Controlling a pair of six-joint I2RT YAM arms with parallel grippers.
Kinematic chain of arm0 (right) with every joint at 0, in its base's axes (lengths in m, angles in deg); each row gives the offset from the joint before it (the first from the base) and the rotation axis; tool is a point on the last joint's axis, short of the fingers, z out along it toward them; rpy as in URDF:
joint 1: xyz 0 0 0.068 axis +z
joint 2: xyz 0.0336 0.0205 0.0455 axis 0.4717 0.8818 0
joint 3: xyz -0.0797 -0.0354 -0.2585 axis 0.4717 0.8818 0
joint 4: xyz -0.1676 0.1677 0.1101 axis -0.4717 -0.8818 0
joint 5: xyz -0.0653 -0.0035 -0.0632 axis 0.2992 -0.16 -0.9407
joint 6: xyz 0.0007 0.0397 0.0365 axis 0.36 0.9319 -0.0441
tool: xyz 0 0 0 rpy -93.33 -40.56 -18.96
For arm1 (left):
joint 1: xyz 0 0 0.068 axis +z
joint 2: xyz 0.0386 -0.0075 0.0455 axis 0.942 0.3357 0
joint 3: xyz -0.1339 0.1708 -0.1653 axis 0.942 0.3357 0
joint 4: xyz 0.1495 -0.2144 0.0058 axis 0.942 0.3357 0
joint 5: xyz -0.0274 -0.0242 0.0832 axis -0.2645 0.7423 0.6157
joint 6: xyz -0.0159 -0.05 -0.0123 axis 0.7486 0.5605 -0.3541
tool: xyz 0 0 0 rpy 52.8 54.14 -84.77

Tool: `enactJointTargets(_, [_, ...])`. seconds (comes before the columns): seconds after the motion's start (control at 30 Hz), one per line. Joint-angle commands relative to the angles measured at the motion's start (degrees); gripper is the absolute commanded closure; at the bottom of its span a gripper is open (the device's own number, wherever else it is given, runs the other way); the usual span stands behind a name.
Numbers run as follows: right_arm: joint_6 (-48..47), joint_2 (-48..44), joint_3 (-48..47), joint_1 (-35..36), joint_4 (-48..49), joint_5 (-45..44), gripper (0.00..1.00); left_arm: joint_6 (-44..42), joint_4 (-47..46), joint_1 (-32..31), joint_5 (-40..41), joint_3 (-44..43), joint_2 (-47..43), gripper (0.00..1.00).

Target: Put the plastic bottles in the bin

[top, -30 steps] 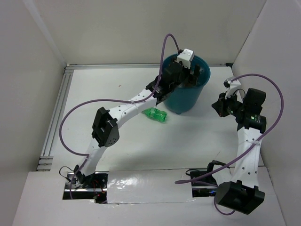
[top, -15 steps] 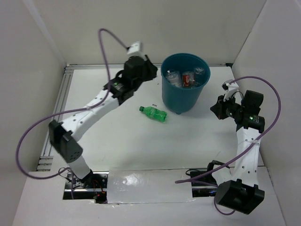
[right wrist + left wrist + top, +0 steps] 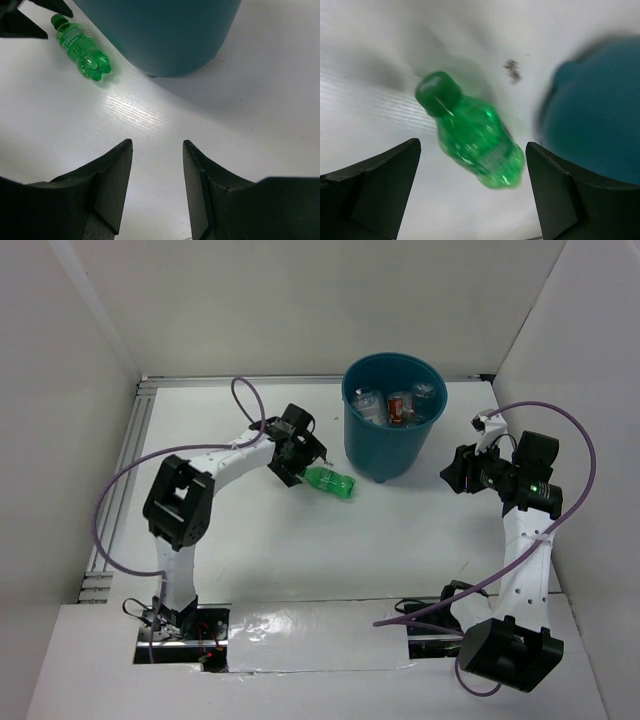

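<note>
A green plastic bottle (image 3: 332, 483) lies on its side on the white table, left of the teal bin (image 3: 392, 445). My left gripper (image 3: 298, 462) hangs open right at its cap end. In the left wrist view the green bottle (image 3: 470, 131) lies between and beyond my wide-apart fingers, untouched, with the bin (image 3: 600, 125) to the right. Several clear bottles and a red-labelled one (image 3: 400, 408) lie inside the bin. My right gripper (image 3: 458, 470) is open and empty to the right of the bin. The right wrist view shows the green bottle (image 3: 82, 49) and the bin (image 3: 165, 30) ahead of it.
White walls enclose the table on three sides. A metal rail (image 3: 118, 490) runs along the left edge. Purple cables loop over both arms.
My left gripper came away from above the bin, swung out left and came down at the green bottle, open. My right gripper's jaws have opened.
</note>
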Motion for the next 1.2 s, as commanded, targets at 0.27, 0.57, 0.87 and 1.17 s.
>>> enactJointTargets(0.27, [0.1,-0.6,1.3,-0.3,0.2,0.9,0.47,8.1,6.3,-1.7,-5.7,-11.4,12.8,0.01])
enactJointTargets(0.57, [-0.4,-0.6,1.3,-0.3,0.2,0.9,0.47,2.7,4.3,-1.7,-6.2,-5.6,8.6,0.72])
enactJointTargets(0.87, [-6.8,-0.6,2.5,-0.3,-4.0,4.4,1.0,-32.8,-15.4,-4.0,-0.2,4.1,-19.7,1.0])
enactJointTargets(1.17, [-6.8,-0.1,4.2,-0.3,-2.9,4.9,1.0,-34.1,-38.5,-3.2,-10.4,-1.7,-18.2,1.0])
